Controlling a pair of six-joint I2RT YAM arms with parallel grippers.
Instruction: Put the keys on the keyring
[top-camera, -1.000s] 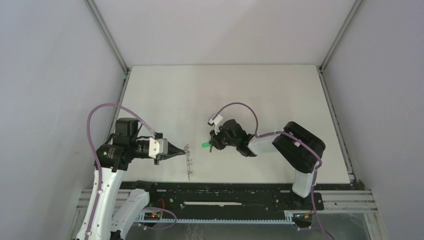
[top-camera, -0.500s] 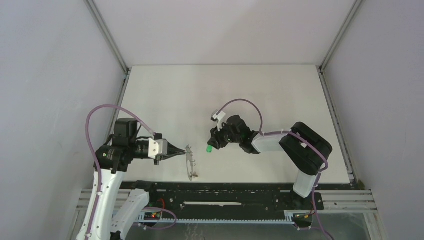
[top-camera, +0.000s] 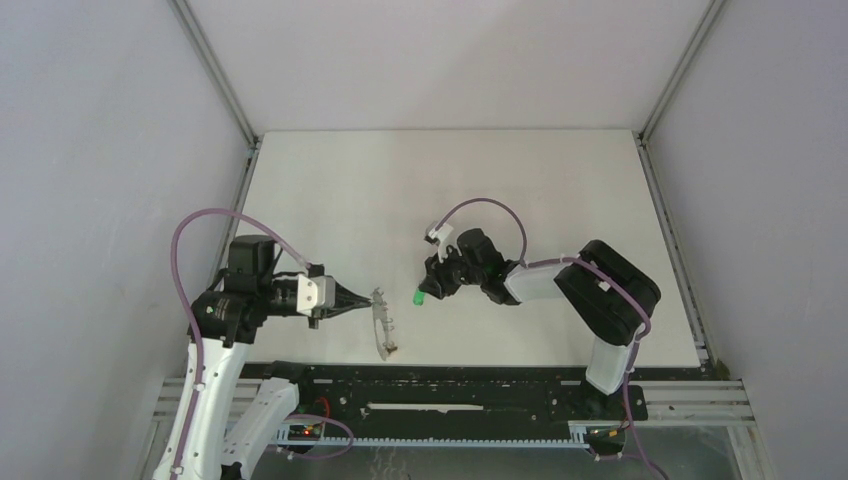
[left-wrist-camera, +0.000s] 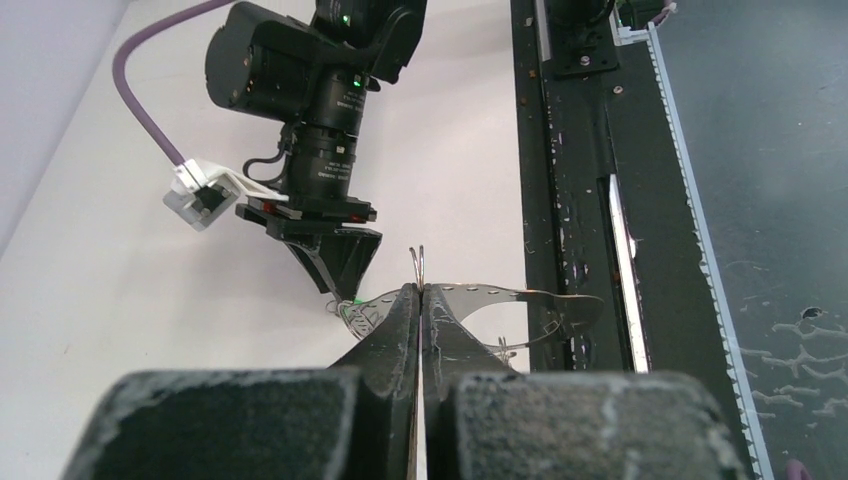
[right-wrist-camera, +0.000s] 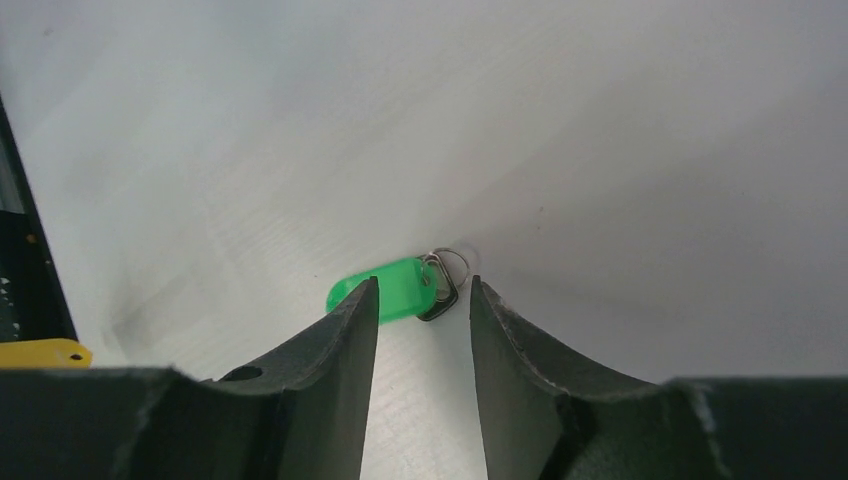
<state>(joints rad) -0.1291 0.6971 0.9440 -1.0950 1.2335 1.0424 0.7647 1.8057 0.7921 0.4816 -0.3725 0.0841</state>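
The likeliest slip is in the pickup. The green key lies flat on the tabletop just beyond the tips of the right fingers. These are spread apart and grasp nothing. The key's plastic head is half hidden behind one tip, so closing from here could catch only an edge, and the key might pivot or skid away. A grip that covers its small wire loop would leave nothing free to thread.

The keyring is clenched by its thin rim in the left fingers, standing on edge with its band running off to their right. I judge that a sideways push during threading could swivel it in so narrow a pinch.

Nothing lies between the key and the keyring, and the two sets of fingers are well apart, the left ones much higher. The black rail runs along the table's front edge, well below the left fingers.
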